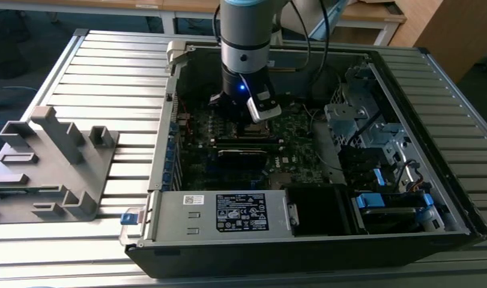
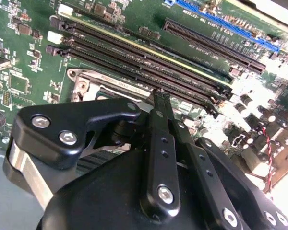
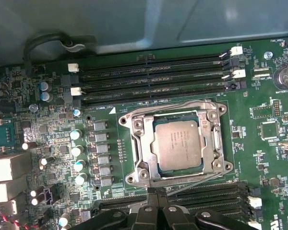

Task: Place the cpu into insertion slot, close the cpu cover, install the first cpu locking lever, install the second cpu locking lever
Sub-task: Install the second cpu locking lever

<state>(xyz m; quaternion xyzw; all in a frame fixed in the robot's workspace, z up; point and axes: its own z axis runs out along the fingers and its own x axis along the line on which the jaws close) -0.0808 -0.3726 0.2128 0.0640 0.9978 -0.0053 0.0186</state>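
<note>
Looking at the exterior view, you see the arm reaching straight down into an open computer case that lies on its side on a ribbed metal counter. The end effector hangs low over the green motherboard, towards the far part of the case. A grey moulded fixture sits on the counter at the exterior view's left, well apart from the case. A white-labelled grey metal box fills the near edge of the case.

In the second wrist view, you look along the end effector's black linkages. Its fingers come together into a narrow tip just above a silvery frame edge beside the long black memory slots; they appear closed with nothing between them.

In the first wrist view, the cpu lies flat inside the insertion slot, its dull metal top facing up. The cpu cover is down around it, its window framing the chip. A thin locking lever runs aslant along the socket's edge nearest the end effector, whose tip sits just beside that edge.
</note>
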